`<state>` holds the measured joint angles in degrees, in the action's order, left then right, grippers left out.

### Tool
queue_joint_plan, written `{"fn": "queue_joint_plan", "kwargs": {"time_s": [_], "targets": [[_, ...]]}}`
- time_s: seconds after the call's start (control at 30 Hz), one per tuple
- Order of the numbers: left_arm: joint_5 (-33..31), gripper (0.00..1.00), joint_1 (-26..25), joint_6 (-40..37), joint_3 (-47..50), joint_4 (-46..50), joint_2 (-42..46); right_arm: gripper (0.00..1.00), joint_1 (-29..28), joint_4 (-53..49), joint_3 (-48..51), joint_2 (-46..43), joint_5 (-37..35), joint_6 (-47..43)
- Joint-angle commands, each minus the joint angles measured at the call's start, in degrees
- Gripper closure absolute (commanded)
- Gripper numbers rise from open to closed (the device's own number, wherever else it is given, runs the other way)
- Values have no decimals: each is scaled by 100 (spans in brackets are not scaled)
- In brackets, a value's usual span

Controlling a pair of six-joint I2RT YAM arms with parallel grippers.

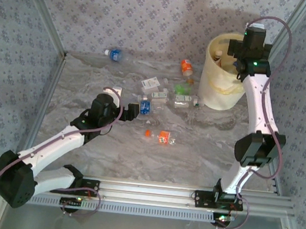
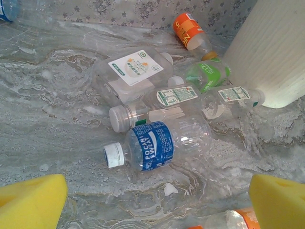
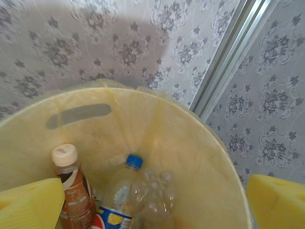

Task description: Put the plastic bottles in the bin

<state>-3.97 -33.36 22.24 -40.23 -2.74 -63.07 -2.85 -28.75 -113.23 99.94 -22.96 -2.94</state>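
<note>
Setting: a grey marbled table (image 1: 193,151) with flowered wallpaper on three sides and aluminium rails at the near edge.
Bin: the cream bin (image 1: 218,97) stands far right. It holds a brown bottle (image 3: 71,191) and a blue-capped bottle (image 3: 125,188).
Loose bottles: most lie in a cluster just left of the bin. The green-label bottle (image 2: 207,74) and orange-label bottle (image 2: 189,29) lie nearest its wall, and one blue bottle (image 1: 114,54) lies well apart at the far left.
Right gripper: the right gripper (image 3: 152,202) hangs over the bin's mouth on a raised arm, its jaws wide and nothing between them.
Left gripper: the left gripper (image 2: 157,205) is stretched low toward the centre, tilted down, with its jaws spread and empty.
Step in hand: probably your next pick, the blue-label bottle (image 2: 152,145) just beyond the left gripper's pads.
How to do it well: close across the labelled body rather than the cap. The crushed plastic will likely give, so squeeze firmly.
Watch: the white-capped bottle (image 2: 143,112) touches the blue-label bottle on its far side, so lift straight up.
</note>
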Motion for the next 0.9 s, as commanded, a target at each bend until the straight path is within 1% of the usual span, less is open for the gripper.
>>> {"fn": "queue_joint_plan", "kwargs": {"time_s": [0.0,0.07,0.17,0.33,0.4,0.5,0.6,0.63,0.7,0.73,0.8,0.87], "targets": [[-95,2,48,118,-15,28,-25,0,-181,-33,298,-834,179,259],[-94,2,43,138,-28,26,-68,0,-303,84,685,-1200,311,283],[-95,2,44,167,-57,21,-159,0,-469,176,1310,-1787,812,407],[-148,2,51,302,-117,-68,-353,0,-685,372,2744,-2770,1745,1262],[-162,2,51,349,-127,-86,-406,0,-762,416,3299,-3046,2152,1382],[-250,2,63,410,-112,-129,-442,0,-948,339,4036,-3300,2986,958],[-495,2,84,565,-52,-165,-433,0,-1360,31,4440,-3293,3767,352],[-588,2,93,637,-22,-173,-406,0,-1634,-69,4738,-3239,3837,99],[-743,2,134,784,44,-183,-358,0,-2072,-221,4889,-3079,3948,-504],[-807,2,153,850,86,-188,-324,0,-2312,-285,4943,-2933,3870,-879],[-863,2,218,928,135,-152,-262,0,-2658,-344,4986,-2596,3767,-1441],[-900,2,247,965,168,-68,-194,0,-2911,-411,4948,-2180,3707,-1818]]}}
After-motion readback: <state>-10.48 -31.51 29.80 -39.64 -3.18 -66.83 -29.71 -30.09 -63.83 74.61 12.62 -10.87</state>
